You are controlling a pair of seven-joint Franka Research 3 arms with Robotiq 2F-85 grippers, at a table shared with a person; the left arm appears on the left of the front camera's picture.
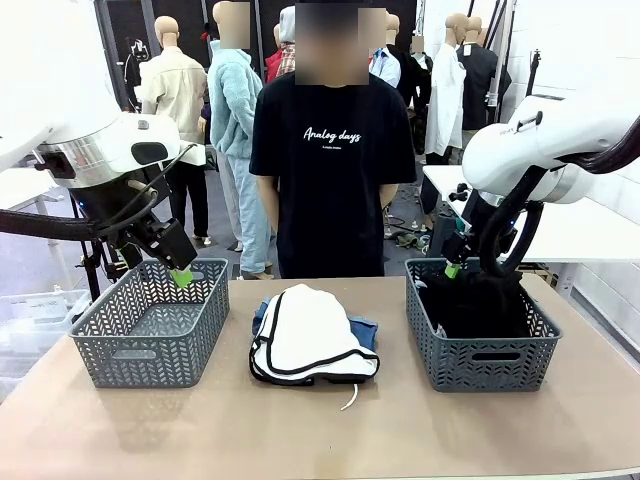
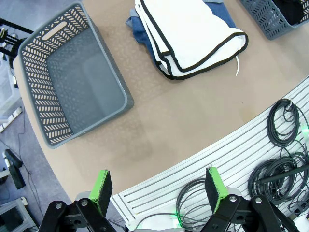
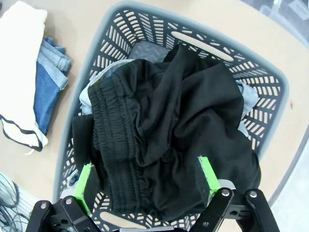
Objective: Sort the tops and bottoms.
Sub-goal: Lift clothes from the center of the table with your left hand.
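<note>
Tan flat-topped table (image 1: 330, 430) carried L grey plastic lattice basket (image 1: 140, 355) and R grey plastic lattice basket (image 1: 480, 362), well apart. Btw them lay folded blue denim garment (image 1: 364, 328). White soft top w/ thin black edge trim (image 1: 310, 335) sat on it, near edge spilling onto tabletop.

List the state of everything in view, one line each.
left basket, empty.
right basket, holding clothes.
black garment, crumpled in the right basket.
white garment, folded, lying on the jeans between the baskets.
jeans, folded, mostly covered.
left gripper, open, empty, near the left basket.
right gripper, open, empty, above the black garment.
</note>
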